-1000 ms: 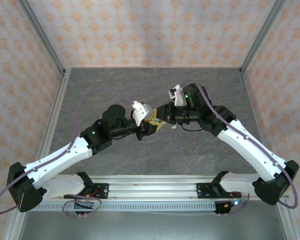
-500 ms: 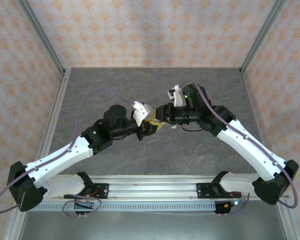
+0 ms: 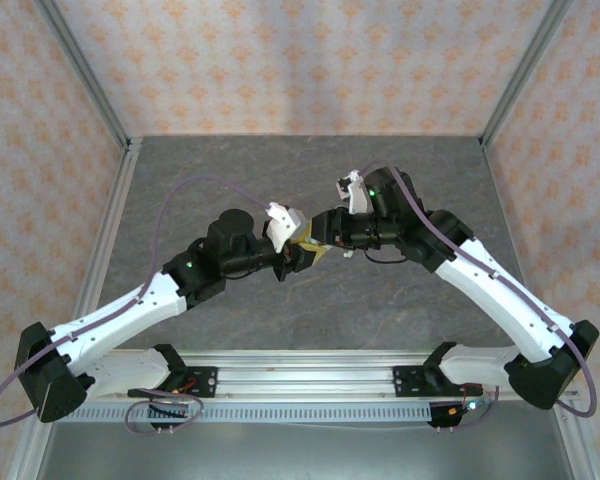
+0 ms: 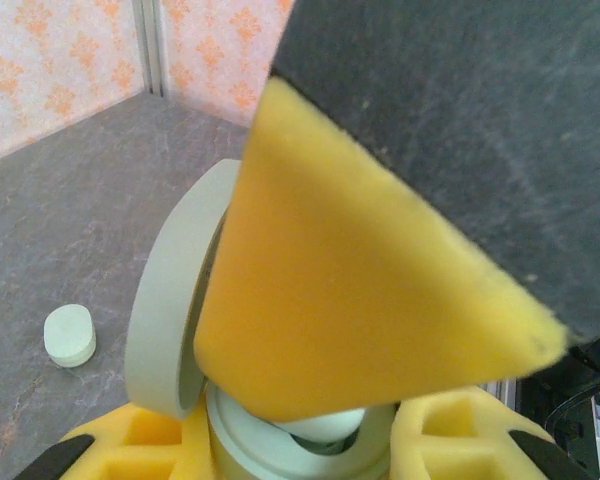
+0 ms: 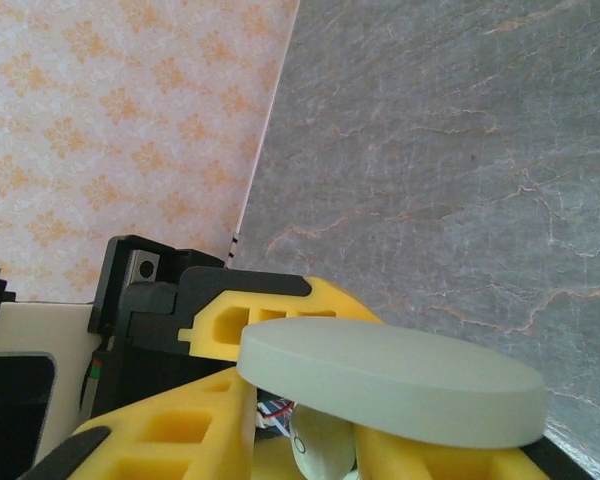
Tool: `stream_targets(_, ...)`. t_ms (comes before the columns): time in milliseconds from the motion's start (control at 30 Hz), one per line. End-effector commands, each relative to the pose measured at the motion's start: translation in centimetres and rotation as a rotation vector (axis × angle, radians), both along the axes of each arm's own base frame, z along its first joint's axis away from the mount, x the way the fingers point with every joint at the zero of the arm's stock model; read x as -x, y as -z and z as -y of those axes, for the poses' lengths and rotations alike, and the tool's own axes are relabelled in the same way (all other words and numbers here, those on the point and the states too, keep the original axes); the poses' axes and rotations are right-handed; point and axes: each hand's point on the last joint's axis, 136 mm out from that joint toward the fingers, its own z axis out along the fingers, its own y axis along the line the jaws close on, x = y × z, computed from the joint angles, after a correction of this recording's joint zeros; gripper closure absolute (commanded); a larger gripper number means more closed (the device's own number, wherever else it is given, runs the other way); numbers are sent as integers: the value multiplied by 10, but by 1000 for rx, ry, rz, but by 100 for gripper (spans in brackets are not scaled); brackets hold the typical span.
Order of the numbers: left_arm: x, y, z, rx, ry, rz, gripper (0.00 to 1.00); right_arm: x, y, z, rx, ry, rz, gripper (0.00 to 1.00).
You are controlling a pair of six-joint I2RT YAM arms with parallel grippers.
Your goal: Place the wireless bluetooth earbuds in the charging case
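Above the table's middle, my left gripper (image 3: pixel 302 256) is shut on the pale mint charging case (image 4: pixel 270 452), gripping its base between yellow foam fingers (image 4: pixel 130 440). The case's lid (image 4: pixel 170 320) stands open; from the right wrist it looks like a flat oval lid (image 5: pixel 390 385). One whitish earbud (image 4: pixel 330 425) rests in the base's cavity. My right gripper (image 3: pixel 321 238) meets the case from the right, one yellow pad (image 4: pixel 350 300) lying over the earbud. In the right wrist view the earbud (image 5: pixel 325 450) sits between my right gripper's (image 5: pixel 310 455) slightly parted fingers, with a gap on its left.
A small pale mint puck-like piece (image 4: pixel 70 335) lies on the grey table (image 3: pixel 230 170) right of the case; whether it is an earbud or a case I cannot tell. Patterned walls and metal posts (image 3: pixel 85 75) close in the back and sides.
Both arms stay almost where they were. The right gripper's jaws have parted a little around the earbud.
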Motion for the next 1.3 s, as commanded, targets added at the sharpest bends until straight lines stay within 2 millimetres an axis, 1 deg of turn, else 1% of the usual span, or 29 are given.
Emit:
stream_targets(0, 2, -34, 5, 54, 25, 84, 84, -2, -3, 11, 44, 40, 16, 66)
stream_targets(100, 2, -32, 6, 51, 27, 80, 84, -3, -12, 12, 30, 60, 32, 63)
stream_targets(167, 2, -32, 6, 53, 27, 78, 84, -5, -14, 14, 32, 74, 38, 62)
stream_targets(233, 2, -32, 6, 53, 26, 78, 84, -1, -26, 20, 14, 84, 68, 61)
stream_targets(533, 0, -24, 0, 41, -9, 75, 85, 6, -45, 36, 3, 122, 105, 60)
stream_targets(633, -2, -17, -1, 32, -25, 51, 85, 10, -47, 42, 10, 134, 104, 59)
stream_targets(767, -3, -11, -2, 47, -39, 27, 85, 10, -41, 53, 57, 166, 94, 59)
stream_targets(900, -3, -8, -3, 51, -50, 14, 85, 4, -29, 69, 122, 219, 67, 59)
stream_targets(1000, -2, -5, -6, 45, -59, 10, 85, -4, -8, 91, 212, 292, 9, 58)
stream_targets(1100, -1, -2, -11, 36, -71, 11, 85, -14, 20, 110, 294, 341, -64, 58)
stream_targets(1167, 0, 0, -14, 26, -78, 12, 85, -21, 45, 117, 345, 362, -119, 59)
stream_targets(1200, 1, 2, -16, 20, -80, 10, 85, -24, 54, 118, 358, 365, -141, 59)
stream_targets(1267, 3, 4, -19, 10, -83, 7, 85, -33, 80, 115, 385, 364, -199, 60)
